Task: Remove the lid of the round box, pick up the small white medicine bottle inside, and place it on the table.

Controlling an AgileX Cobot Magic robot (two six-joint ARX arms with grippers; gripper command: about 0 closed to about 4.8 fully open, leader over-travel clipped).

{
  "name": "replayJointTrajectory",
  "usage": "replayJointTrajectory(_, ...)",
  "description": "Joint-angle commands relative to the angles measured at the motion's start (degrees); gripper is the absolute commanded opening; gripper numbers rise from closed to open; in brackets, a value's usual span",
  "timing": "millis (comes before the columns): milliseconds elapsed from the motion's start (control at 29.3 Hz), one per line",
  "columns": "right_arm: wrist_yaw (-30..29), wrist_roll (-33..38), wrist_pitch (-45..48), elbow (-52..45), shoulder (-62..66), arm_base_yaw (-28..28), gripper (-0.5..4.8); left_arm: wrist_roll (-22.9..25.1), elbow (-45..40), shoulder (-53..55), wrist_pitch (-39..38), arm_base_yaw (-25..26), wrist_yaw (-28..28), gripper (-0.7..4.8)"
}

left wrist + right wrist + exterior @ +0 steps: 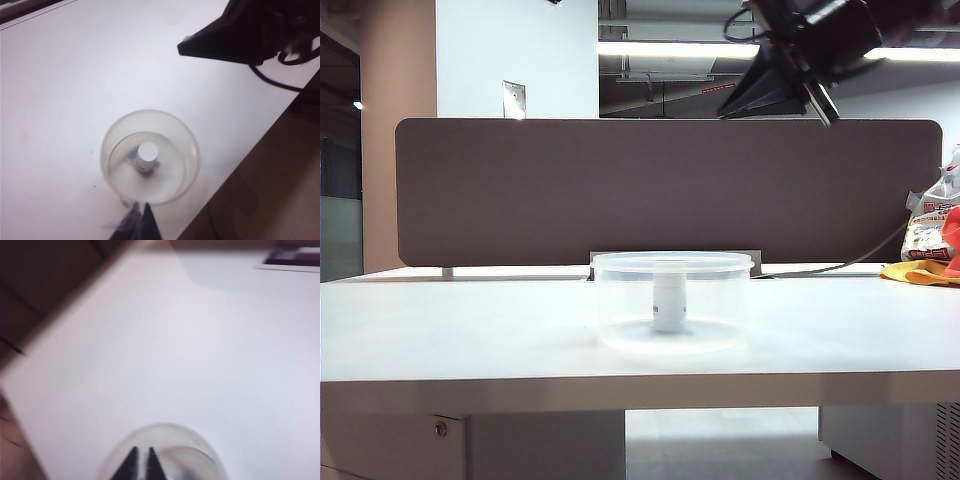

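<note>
The round box (672, 305) stands mid-table with its lid (672, 260) seated on the rim. Through the clear wall I see the small white medicine bottle (668, 303) upright inside. From above, the left wrist view shows the box (112, 165) and the bottle's white cap (148, 149). My left gripper (141, 210) hangs shut high above the box's near rim, holding nothing. My right gripper (730, 105) is up in the air over the box, well above it. Its tips (141, 452) stand almost together over the blurred box (200, 445), empty.
A dark brown partition panel (670, 190) runs behind the white table (470, 330). Bags and a yellow cloth (928, 275) sit at the far right, with a cable (840, 268) trailing to them. The table's edge (240, 160) is close to the box.
</note>
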Motion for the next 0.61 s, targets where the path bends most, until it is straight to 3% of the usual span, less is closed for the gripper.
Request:
replayJointTrajectory(34,12.0,-10.1,-9.1,3.3,-0.3,4.8,0.84,0.2,0.4,0.0,-0.8,-0.1,0.4,0.00)
replayJointTrajectory(136,21.1,-12.7,-10.6,4.1,-0.3,9.2,1.49,0.3,0.4,0.0,-1.6,-0.1,0.5,0.12)
replayJointTrajectory(239,25.4,-12.8,-10.7,4.1,0.0,11.8,2.06,1.4,0.4,0.0,-2.5,-0.1,0.3,0.28)
replayJointTrajectory(512,31.1,-12.6,-15.6,4.1,0.1,12.1,2.22,2.4,0.4,3.6,-1.5,0.0,-0.1,0.29)
replayJointTrajectory(614,32.9,-12.5,-18.6,4.1,0.0,12.1,3.04,2.4,0.4,6.9,-0.3,0.0,-0.1,0.31)
